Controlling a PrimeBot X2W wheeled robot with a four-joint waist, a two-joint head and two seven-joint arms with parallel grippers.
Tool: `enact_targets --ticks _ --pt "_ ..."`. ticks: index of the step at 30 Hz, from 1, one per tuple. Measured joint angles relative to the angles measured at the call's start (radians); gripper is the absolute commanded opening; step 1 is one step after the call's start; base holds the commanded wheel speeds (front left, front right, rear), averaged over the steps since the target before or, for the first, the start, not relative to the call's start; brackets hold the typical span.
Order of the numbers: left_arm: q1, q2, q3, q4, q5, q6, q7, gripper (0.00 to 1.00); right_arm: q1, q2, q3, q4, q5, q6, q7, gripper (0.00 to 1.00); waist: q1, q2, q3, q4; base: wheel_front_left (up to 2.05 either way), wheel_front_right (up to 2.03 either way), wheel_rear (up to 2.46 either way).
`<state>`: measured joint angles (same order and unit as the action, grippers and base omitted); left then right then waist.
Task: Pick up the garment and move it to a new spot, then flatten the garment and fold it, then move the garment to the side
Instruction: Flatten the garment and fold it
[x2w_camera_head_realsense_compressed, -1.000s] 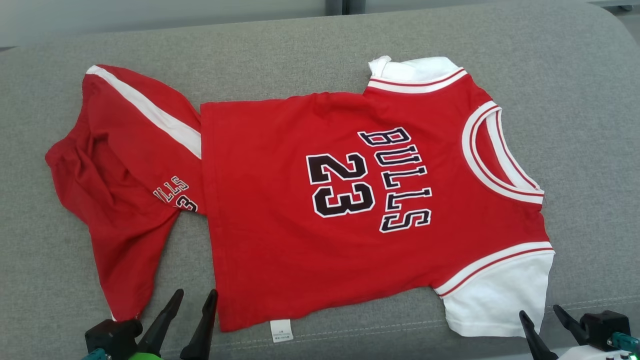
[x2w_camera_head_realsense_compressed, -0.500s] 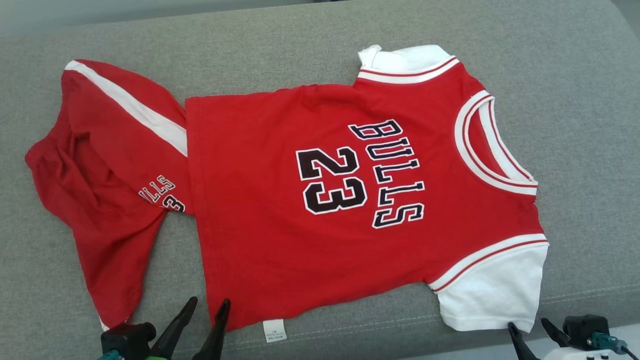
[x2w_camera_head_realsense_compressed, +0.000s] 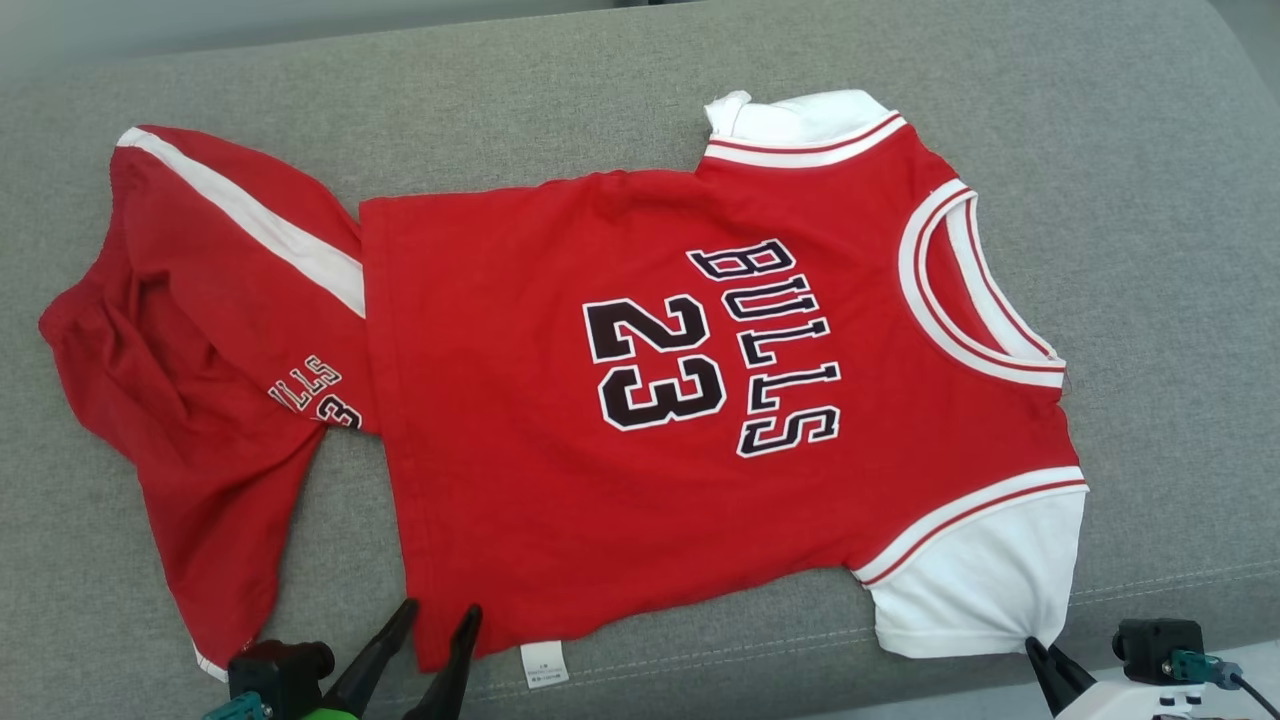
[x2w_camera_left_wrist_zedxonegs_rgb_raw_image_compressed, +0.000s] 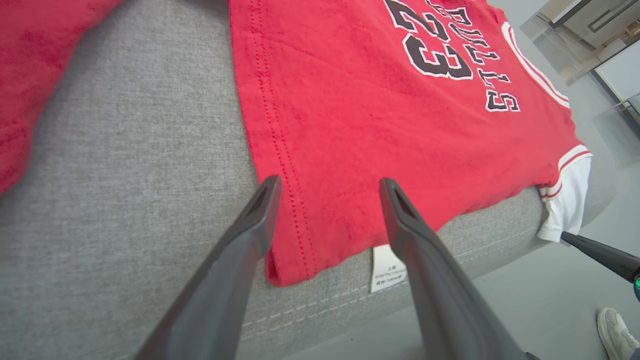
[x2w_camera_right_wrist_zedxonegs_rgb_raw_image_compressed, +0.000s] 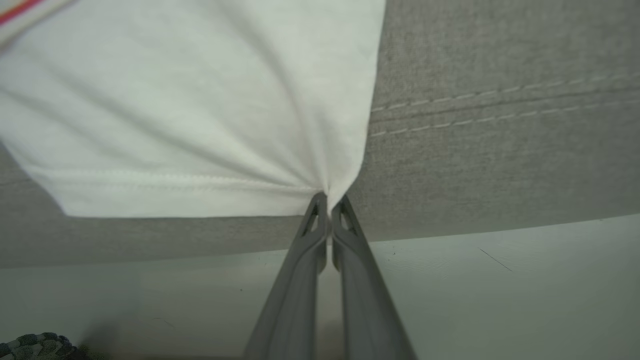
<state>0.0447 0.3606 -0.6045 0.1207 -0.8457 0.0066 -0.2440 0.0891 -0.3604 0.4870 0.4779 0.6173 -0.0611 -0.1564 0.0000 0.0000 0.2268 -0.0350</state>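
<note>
**Q:** What has moved?
**A:** My right gripper (x2w_camera_right_wrist_zedxonegs_rgb_raw_image_compressed: 329, 197) was apart a second ago. Now its fingers are together, pinching the near white sleeve corner of the garment (x2w_camera_head_realsense_compressed: 640, 400). My left gripper (x2w_camera_left_wrist_zedxonegs_rgb_raw_image_compressed: 329, 181) has moved right and down to the hem. The head camera shifted too.

**Q:** Left state?
**A:** Fingers spread wide either side of the hem corner, gripping nothing. Can't tell if the tips touch cloth.

**Q:** Where's the garment?
**A:** Flat on the grey cushion (x2w_camera_head_realsense_compressed: 1150, 200), lettering up, collar to my right. Its hem overlaps a crumpled red piece with a white stripe (x2w_camera_head_realsense_compressed: 200, 400) on my left.

**Q:** What differs between views?
**A:** The right wrist view shows the pinch closest, with sleeve cloth puckering in folds to the tips and the cushion's double stitched seam (x2w_camera_right_wrist_zedxonegs_rgb_raw_image_compressed: 500, 107) close up. The left wrist view shows the dotted hem stitching, a white care label (x2w_camera_left_wrist_zedxonegs_rgb_raw_image_compressed: 387, 267) lying on the cushion, and a white shoe (x2w_camera_left_wrist_zedxonegs_rgb_raw_image_compressed: 612, 325) on the floor.

**Q:** Textures?
**A:** Soft knit jersey, coarse woven cushion, smooth tapered dark fingers.
</note>
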Motion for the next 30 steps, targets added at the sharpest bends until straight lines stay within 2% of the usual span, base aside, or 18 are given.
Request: enact_targets --ticks 18,19,21,22,24,28,30 --pt "0.001 -0.014 -0.015 0.084 -0.037 -0.008 0.058 1.00 -0.043 0.009 0.006 0.074 0.000 0.044 -0.011 0.00 0.0000 0.0000 0.001 -0.010 0.00 0.00 0.00" --pt "0.001 -0.017 -0.015 0.087 -0.042 -0.008 0.060 0.83 -0.046 0.009 0.007 0.078 0.000 0.046 -0.011 0.00 0.0000 0.0000 0.002 -0.010 0.00 0.00 0.00" --pt "0.001 -0.020 -0.015 0.091 -0.053 -0.016 0.067 0.42 -0.051 0.010 0.008 0.084 0.000 0.052 -0.012 0.00 0.0000 0.0000 0.003 -0.012 0.00 0.00 0.00" --pt "0.001 -0.021 -0.015 0.094 -0.060 -0.016 0.067 0.31 -0.053 0.010 0.009 0.086 -0.001 0.052 -0.014 0.00 0.0000 0.0000 0.003 -0.013 0.00 0.00 0.00" --pt "0.000 -0.022 -0.016 0.098 -0.066 -0.018 0.070 0.00 -0.058 0.012 0.011 0.093 -0.002 0.056 -0.019 0.00 0.0000 0.0000 0.004 -0.014 0.00 0.00 0.00" --pt "0.000 -0.030 -0.024 0.111 -0.084 -0.042 0.103 0.00 -0.061 0.013 0.011 0.098 0.000 0.072 -0.020 0.00 0.0000 0.0000 0.004 -0.015 0.00 0.00 0.00" --pt "0.000 -0.032 -0.027 0.113 -0.102 -0.053 0.119 0.00 -0.060 0.018 0.003 0.100 0.026 0.095 -0.020 0.00 0.0000 0.0000 0.003 -0.016 0.00 0.00 0.00"
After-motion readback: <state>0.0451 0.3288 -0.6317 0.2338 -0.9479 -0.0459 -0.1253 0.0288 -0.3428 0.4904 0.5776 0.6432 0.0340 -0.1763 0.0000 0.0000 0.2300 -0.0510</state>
